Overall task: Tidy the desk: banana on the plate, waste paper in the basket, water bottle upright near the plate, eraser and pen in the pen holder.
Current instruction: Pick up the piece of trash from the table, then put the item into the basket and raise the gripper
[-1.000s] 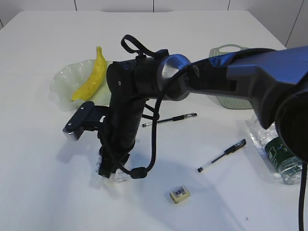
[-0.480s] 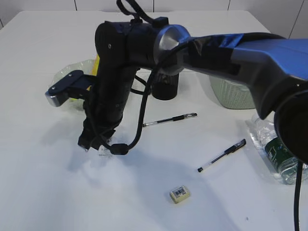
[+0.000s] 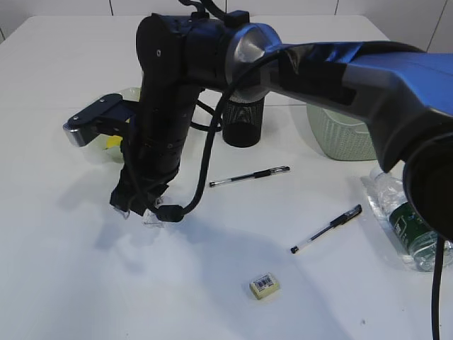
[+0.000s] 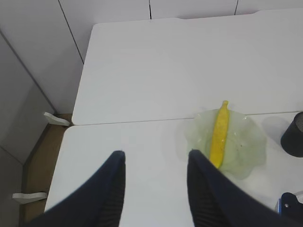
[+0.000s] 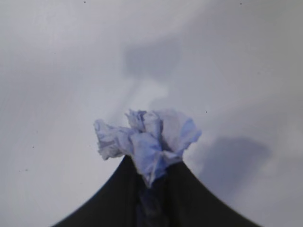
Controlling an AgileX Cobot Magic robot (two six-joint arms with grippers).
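1. The right gripper is pinching the waste paper between its jaws; in the right wrist view the crumpled ball is bulging out past the tips, with only its lower folds caught between them.
2. The paper is likely handling as very light and soft: it is crushing rather than resisting, so a pinch across the densest wad near the middle looks safer than a hold on a loose flap, which could tear or slip free.
3. In the exterior view the right gripper is hanging clear of the surface, on the left side of the view, with the waste paper showing only as a pale scrap below the tips.
4. The basket is sitting well apart, to the right beyond the pen holder, but the carry will probably be heading for the plate, away from the pens and that cup.
5. The left gripper is holding its jaws spread with nothing between them, high above the plate, where the banana is already lying.
6. The eraser and the water bottle, lying on its side at the right edge, are waiting untouched.
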